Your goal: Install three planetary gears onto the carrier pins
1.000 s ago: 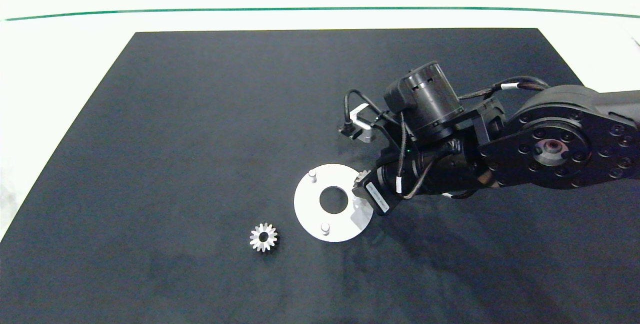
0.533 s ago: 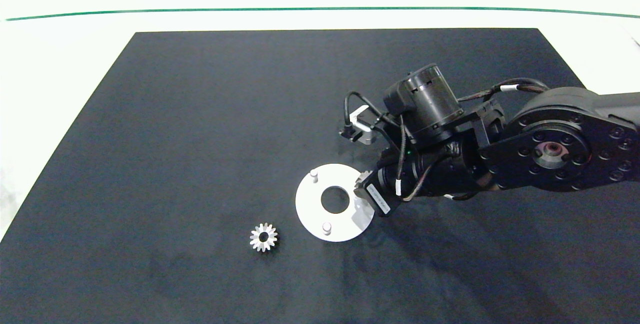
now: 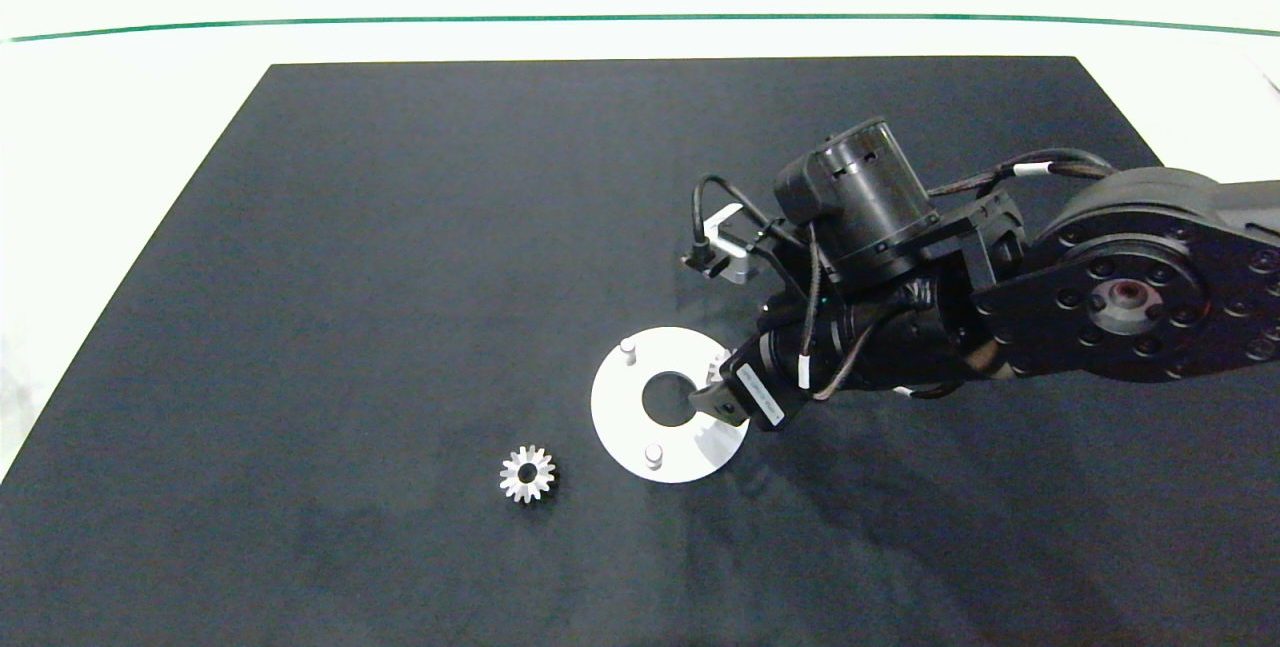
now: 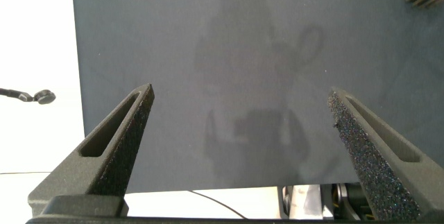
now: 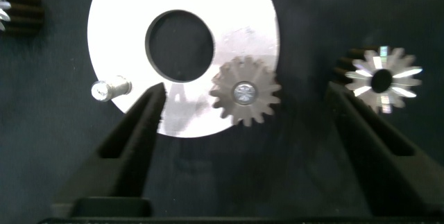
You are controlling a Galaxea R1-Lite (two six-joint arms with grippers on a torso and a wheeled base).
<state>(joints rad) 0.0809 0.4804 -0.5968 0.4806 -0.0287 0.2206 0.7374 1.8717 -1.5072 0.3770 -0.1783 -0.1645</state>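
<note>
Premises: a robotics lab bench. A black mat [image 3: 450, 277] covers a bare white table [image 3: 120, 107]. A green line [image 3: 400, 19] marks its far edge.

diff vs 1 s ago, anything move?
The right gripper has opened over the white disc; one gear sits on its pin, let go. The disc itself barely shifted. The loose gear on the mat, the two bare pins and the left gripper, open elsewhere over the mat, stayed put.
</note>
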